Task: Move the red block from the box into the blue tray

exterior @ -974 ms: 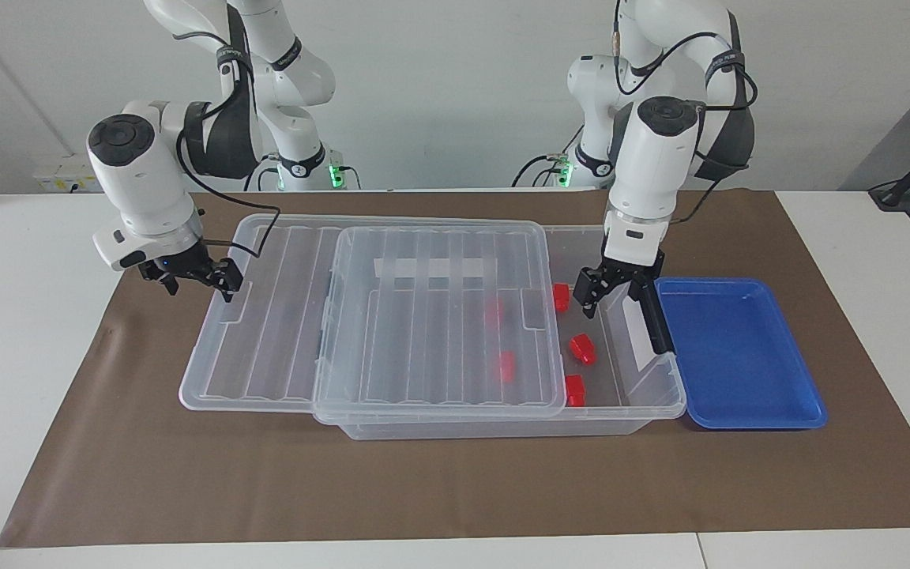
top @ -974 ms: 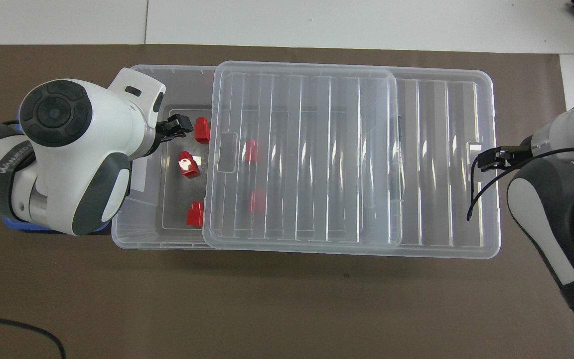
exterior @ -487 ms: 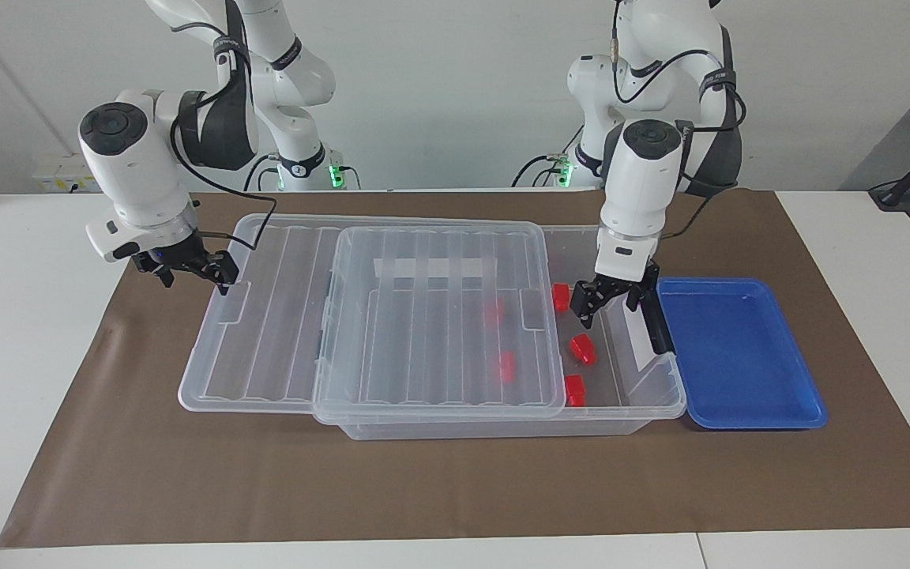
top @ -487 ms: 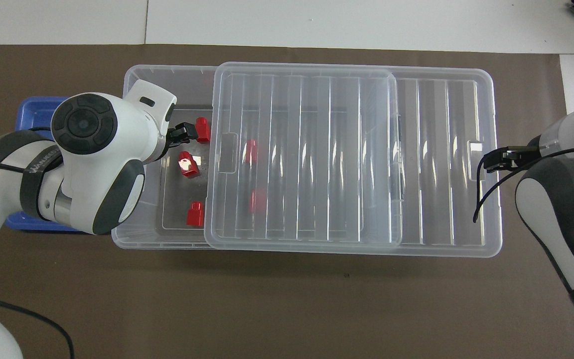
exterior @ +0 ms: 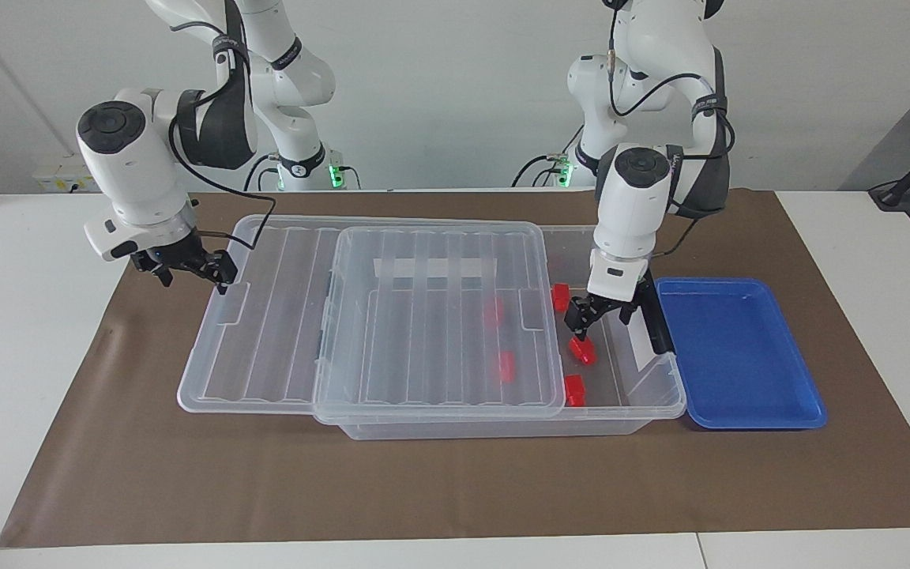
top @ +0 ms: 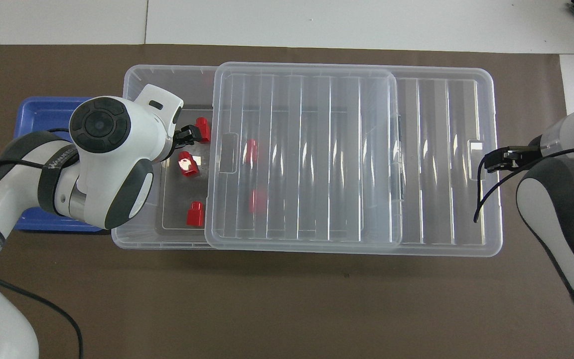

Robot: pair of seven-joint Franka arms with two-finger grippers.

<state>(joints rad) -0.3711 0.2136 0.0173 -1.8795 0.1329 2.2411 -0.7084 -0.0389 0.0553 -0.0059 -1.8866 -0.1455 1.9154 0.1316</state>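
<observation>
Directly under the left gripper, inside the uncovered end of the box, lay the red block it seemed to be after; its fingers were spread and hung just above that block, not yet touching it. Two more blocks sat in the same open end, one beside the gripper nearer the robots and one farther from them, with two others under the slid-aside lid. Next to the gripper, toward the left arm's end of the table, the blue tray stood against the box. The likely trouble was crowding: one finger could land on top of the block instead of beside it and tip or shove it, and the lid's edge, close by the gripper, might be bumped. The right gripper waited at the lid's other end; it was spread wide.
</observation>
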